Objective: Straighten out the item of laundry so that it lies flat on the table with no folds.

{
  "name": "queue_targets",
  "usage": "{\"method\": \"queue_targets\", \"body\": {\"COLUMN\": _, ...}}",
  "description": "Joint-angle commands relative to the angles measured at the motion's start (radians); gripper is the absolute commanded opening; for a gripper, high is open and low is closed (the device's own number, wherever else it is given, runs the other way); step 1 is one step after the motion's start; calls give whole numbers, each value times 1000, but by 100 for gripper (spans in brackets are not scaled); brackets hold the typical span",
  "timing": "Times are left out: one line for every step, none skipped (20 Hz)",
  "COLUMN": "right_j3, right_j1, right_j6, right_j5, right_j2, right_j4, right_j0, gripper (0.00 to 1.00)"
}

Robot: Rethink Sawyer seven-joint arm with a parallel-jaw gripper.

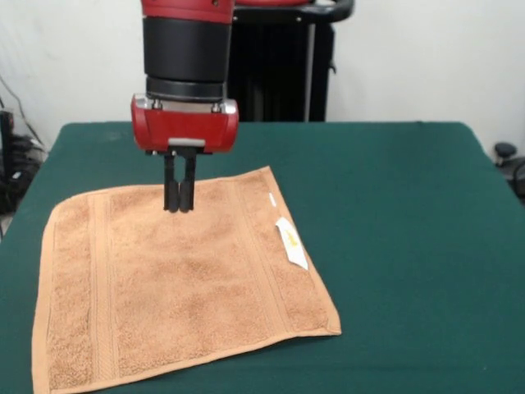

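- My arm comes down; my end effector [179, 205] points, slightly tilted, at the towel's far part, fingers closed together, gripping nothing.
- One towel [180, 287] lies spread on the table [410, 230], front-left.
- Two white labels [292, 243].

A lab: green-clothed table [394, 189], black pedestal [279, 66], bare white wall [426, 57].

Front view evenly lit, bright, diffuse light from above; no hard shadows. Soft faint shadow under the gripper [179, 205] on the towel [176, 283]. Mild specular highlights on the red gripper housing. White wall [426, 57] near blown out. Desk [410, 230] felt matte, no glare. Focus slightly soft overall; towel pile texture still readable. No obvious edge distortion.
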Motion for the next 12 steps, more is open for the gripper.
{"method": "queue_targets", "body": {"right_j3": 155, "right_j1": -23, "right_j6": 111, "right_j5": 72, "right_j2": 39, "right_j4": 60, "right_j0": 16, "gripper": 0}}
{"method": "queue_targets", "body": {"right_j3": 162, "right_j1": -28, "right_j6": 112, "right_j5": 74, "right_j2": 38, "right_j4": 66, "right_j0": 14, "gripper": 0}}
{"method": "queue_targets", "body": {"right_j3": 170, "right_j1": -32, "right_j6": 111, "right_j5": 72, "right_j2": 36, "right_j4": 68, "right_j0": 14, "gripper": 0}}
{"method": "queue_targets", "body": {"right_j3": 176, "right_j1": -35, "right_j6": 110, "right_j5": 76, "right_j2": 35, "right_j4": 74, "right_j0": 12, "gripper": 0}}
{"method": "queue_targets", "body": {"right_j3": 182, "right_j1": -42, "right_j6": 109, "right_j5": 78, "right_j2": 32, "right_j4": 77, "right_j0": 14, "gripper": 0}}
{"method": "queue_targets", "body": {"right_j3": 188, "right_j1": -47, "right_j6": 109, "right_j5": 84, "right_j2": 30, "right_j4": 83, "right_j0": 13, "gripper": 0}}
{"method": "queue_targets", "body": {"right_j3": 193, "right_j1": -53, "right_j6": 110, "right_j5": 88, "right_j2": 27, "right_j4": 88, "right_j0": 14, "gripper": 0}}
{"method": "queue_targets", "body": {"right_j3": 198, "right_j1": -57, "right_j6": 107, "right_j5": 94, "right_j2": 28, "right_j4": 91, "right_j0": 12, "gripper": 0}}
{"method": "queue_targets", "body": {"right_j3": 207, "right_j1": -61, "right_j6": 111, "right_j5": 99, "right_j2": 27, "right_j4": 98, "right_j0": 12, "gripper": 0}}
{"method": "queue_targets", "body": {"right_j3": 212, "right_j1": -65, "right_j6": 109, "right_j5": 102, "right_j2": 28, "right_j4": 102, "right_j0": 9, "gripper": 0}}
{"method": "queue_targets", "body": {"right_j3": 219, "right_j1": -67, "right_j6": 111, "right_j5": 106, "right_j2": 29, "right_j4": 110, "right_j0": 7, "gripper": 0}}
{"method": "queue_targets", "body": {"right_j3": 224, "right_j1": -71, "right_j6": 110, "right_j5": 109, "right_j2": 29, "right_j4": 115, "right_j0": 6, "gripper": 0}}
